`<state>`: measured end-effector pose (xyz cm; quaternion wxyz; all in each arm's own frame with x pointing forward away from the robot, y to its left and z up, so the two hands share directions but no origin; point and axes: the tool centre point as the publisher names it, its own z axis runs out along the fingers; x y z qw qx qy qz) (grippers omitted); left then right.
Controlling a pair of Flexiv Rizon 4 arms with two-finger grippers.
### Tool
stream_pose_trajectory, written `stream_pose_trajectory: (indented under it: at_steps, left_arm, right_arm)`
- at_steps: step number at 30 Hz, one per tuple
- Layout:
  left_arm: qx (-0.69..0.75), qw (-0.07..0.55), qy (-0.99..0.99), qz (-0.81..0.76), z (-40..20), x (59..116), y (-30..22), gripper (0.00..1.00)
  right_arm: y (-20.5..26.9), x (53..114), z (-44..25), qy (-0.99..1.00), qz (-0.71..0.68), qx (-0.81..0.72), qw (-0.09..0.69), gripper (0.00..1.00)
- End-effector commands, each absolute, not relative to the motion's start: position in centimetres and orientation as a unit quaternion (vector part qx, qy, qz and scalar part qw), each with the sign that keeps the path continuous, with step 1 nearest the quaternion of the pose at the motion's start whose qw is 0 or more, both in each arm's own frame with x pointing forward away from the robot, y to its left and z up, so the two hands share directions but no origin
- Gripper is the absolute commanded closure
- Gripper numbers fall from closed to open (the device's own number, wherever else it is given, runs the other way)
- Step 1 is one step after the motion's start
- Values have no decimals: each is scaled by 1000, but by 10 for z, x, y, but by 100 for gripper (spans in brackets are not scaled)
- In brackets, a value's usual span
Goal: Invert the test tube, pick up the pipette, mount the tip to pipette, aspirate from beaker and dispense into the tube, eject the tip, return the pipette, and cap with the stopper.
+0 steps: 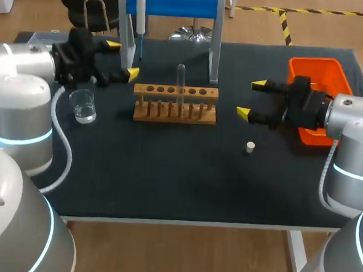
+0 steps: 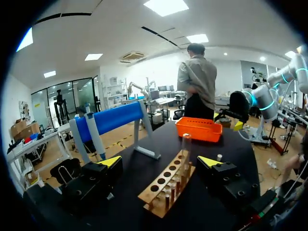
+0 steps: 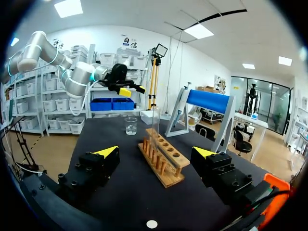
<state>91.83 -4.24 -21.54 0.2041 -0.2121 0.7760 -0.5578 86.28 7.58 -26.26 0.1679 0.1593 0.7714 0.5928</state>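
A wooden rack (image 1: 175,103) (image 2: 168,185) (image 3: 162,161) stands mid-table with a clear test tube (image 1: 180,80) (image 2: 186,144) (image 3: 156,122) upright in it, rounded end up. The pipette (image 1: 140,13) hangs on the blue-barred stand (image 1: 177,3) (image 2: 113,118) (image 3: 208,101). A glass beaker (image 1: 83,105) (image 3: 131,126) sits left of the rack. A small white stopper (image 1: 250,147) (image 2: 219,157) (image 3: 152,224) lies right of it. My left gripper (image 1: 121,59) (image 2: 160,161) (image 3: 131,90) hovers open just left of the rack. My right gripper (image 1: 251,99) (image 3: 155,152) is open to the rack's right, holding nothing.
An orange bin (image 1: 317,89) (image 2: 198,129) (image 3: 274,192) sits at the table's right edge, behind my right wrist. The stand's white legs (image 1: 215,52) rise just behind the rack. Dark tabletop (image 1: 167,172) stretches in front of the rack.
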Motion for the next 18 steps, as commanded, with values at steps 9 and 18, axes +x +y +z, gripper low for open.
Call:
stream_pose_trajectory:
  at_steps: [9, 18]
  left_arm:
    - [-192, 201, 751, -599, -249, 883, -56, 0]
    - [-197, 202, 750, -599, -253, 879, -60, 0]
  right_arm:
    - [76, 862, -263, 771, 593, 160, 170, 0]
    - [76, 862, -263, 771, 593, 160, 170, 0]
